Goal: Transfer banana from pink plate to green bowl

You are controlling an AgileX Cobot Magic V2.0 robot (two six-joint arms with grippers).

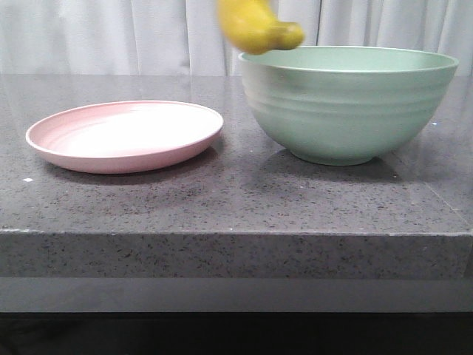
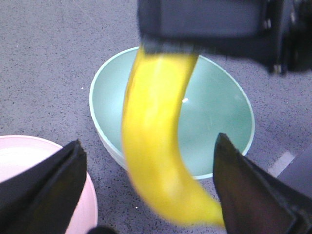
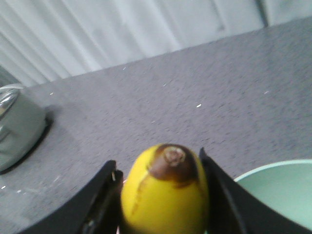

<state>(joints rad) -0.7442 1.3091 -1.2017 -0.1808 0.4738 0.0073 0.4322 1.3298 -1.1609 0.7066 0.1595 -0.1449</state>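
Right gripper (image 3: 161,195) pinches the banana (image 1: 255,28) over the green bowl's (image 1: 347,103) near rim; left gripper (image 2: 148,190) hangs wide open; release early and it bounces out

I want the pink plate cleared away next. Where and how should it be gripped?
Pinch the pink plate at its left rim, coming from the left and slightly above. It lies flat and looks too wide to span, but the low rim flares up off the table, probably leaving room for a finger beneath.
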